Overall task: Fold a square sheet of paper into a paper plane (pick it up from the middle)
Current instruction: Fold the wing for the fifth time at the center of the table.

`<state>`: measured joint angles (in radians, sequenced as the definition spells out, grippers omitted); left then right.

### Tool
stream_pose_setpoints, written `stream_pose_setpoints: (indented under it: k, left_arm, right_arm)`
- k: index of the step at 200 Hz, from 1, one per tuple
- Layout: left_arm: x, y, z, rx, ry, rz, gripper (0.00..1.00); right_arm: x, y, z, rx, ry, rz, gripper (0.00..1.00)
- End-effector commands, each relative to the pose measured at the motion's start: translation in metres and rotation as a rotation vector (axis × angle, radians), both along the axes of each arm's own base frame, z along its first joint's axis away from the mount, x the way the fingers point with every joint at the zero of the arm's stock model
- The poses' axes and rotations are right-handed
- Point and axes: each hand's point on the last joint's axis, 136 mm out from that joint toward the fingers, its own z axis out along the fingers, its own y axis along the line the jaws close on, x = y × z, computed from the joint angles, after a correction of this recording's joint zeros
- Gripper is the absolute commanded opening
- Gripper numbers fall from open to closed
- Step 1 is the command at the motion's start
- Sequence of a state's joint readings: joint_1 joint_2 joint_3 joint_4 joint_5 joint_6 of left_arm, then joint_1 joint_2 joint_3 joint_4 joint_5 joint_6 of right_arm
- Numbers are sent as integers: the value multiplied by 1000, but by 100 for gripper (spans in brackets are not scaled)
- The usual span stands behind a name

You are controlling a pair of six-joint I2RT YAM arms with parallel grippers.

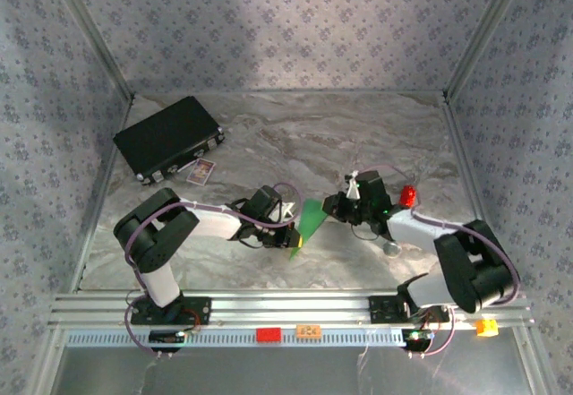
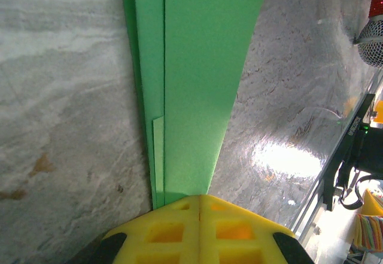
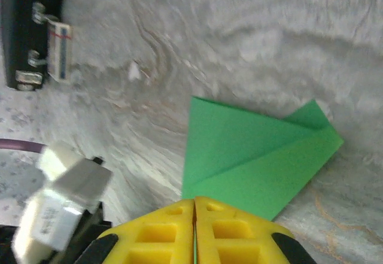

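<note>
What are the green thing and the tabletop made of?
Green folded sheet: thin matte paper, going by its sharp creases and layered edges. Tabletop: grey marble-patterned and glossy, with bright glare; possibly laminate or vinyl, though real stone cannot be excluded.

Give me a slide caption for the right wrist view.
Right tool near the folded green paper, marbled table behind.

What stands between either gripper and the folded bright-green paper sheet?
Nothing visible. The left gripper is shut directly on the folded bright-green paper sheet, pinching one end; the right gripper is still slightly open, near the other end.
</note>
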<state>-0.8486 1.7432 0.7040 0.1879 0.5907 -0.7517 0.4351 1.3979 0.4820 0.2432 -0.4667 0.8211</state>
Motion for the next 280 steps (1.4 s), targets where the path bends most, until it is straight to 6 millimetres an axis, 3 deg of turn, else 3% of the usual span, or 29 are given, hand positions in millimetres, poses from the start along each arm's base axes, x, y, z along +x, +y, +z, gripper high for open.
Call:
stream_pose_setpoints:
  k: [1,38,68,136,160,215,251,280]
  left_arm:
    - [-7,18,-21,97,38,12,0]
    - [-8,17,-20,95,37,11,0]
    - [-7,17,-20,98,38,8,0]
    - [-8,18,-20,99,37,13,0]
    - [-8,18,-20,97,34,15,0]
    - [-5,15,-16,83,28,21,0]
    - [-1,6,0,54,9,17,0]
    - [4,-4,22,22,-19,6,1]
  right_arm:
    - [10,3,-8,-13,6,4,10]
    - [25,-24,-33,-59,56,-75,9]
    - [33,-38,-34,-59,60,-117,8]
    - [34,-35,9,5,-24,-105,9]
    - [23,-16,16,27,-39,-36,9]
    - [-1,17,-10,14,30,63,7]
    - [-9,0,-46,-88,128,23,3]
    - [-14,-6,-59,-117,169,16,2]
